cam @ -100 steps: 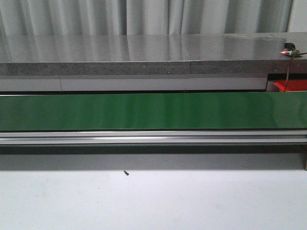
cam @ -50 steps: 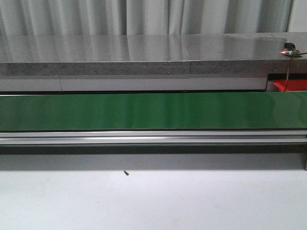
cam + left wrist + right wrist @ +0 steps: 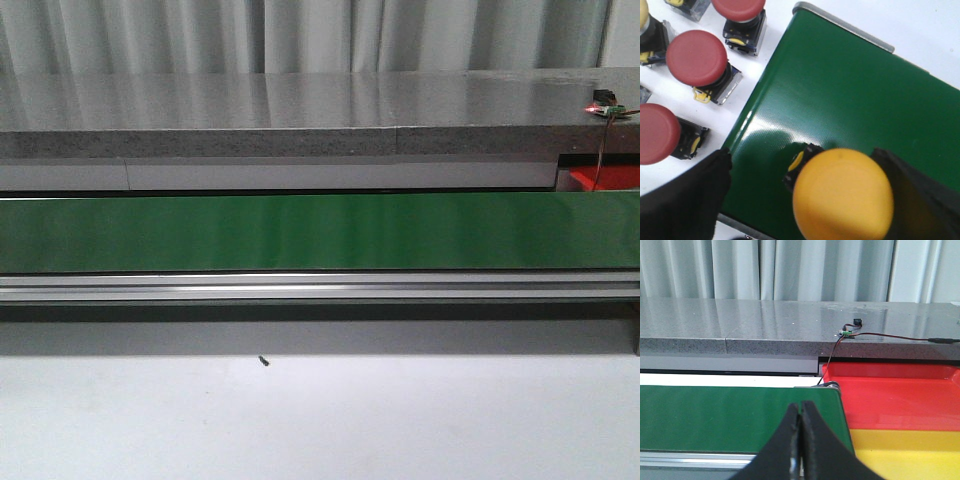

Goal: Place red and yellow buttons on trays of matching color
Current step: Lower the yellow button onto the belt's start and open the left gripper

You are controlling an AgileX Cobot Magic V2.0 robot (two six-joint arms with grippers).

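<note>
Nothing moves in front view since earlier. Left jaws spread around yellow button (image 3: 842,195) over green belt (image 3: 850,100); right jaws pressed together, empty. Risk: button tips if released off-centre.

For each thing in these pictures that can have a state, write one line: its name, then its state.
Left gripper: open, fingers either side of the yellow button.
Right gripper: shut, holding nothing.
Yellow button: on the green belt, ungripped.
Red buttons: standing beside the belt.
Red tray: no buttons visible.
Yellow tray: no buttons visible.

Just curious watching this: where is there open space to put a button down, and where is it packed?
Free: the green belt along its length, and the red tray and yellow tray past its end. Crowded: the white table beside the belt, where red buttons cluster.
</note>
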